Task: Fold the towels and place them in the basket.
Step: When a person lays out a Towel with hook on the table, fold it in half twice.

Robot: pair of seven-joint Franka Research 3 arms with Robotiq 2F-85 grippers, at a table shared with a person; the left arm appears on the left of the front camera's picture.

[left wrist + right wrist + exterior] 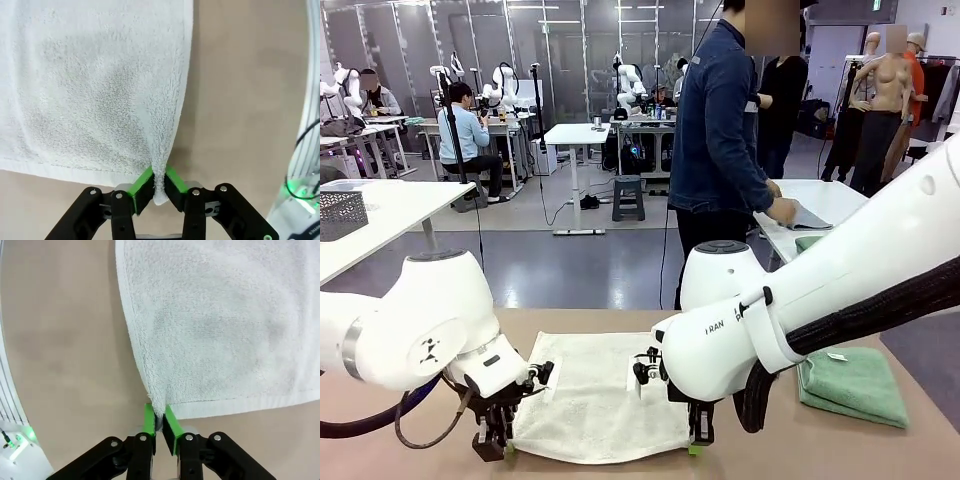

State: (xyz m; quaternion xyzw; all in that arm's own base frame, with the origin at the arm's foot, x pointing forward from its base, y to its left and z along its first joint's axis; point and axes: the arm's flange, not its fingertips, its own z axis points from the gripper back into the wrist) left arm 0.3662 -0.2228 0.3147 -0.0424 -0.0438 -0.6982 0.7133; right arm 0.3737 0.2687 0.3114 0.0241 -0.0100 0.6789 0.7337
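While the left gripper [159, 184] is pinching one near corner of the off-white rectangular terry-cloth towel [90, 80] between its green pads [142, 181], and the right gripper [161, 424] is clamping the other near corner the same way, the step in hand is looking like the first fold, near hem over to far hem. Each pair of jaws is biting only a thin tip of cloth, so the corners are probably best raised together and level. The hem between them wants to be held just taut, without being pulled apart hard enough to slip out. Carrying both corners evenly toward the far edge and lowering them onto it before letting go is likely giving the squarest fold. The rest of the towel is lying flat at the near middle of the tan tabletop [930, 455], between the two arms. A folded mint-green terry-cloth towel [855, 385] is resting to its right, apart from it. A dark grey mesh basket [340, 212] is sitting on a white table [400, 200] at the far left, well apart. At the far side a person [715, 140] in a dark denim shirt is handling a grey cloth [808, 220] on another table, and beyond is a workshop with more benches.
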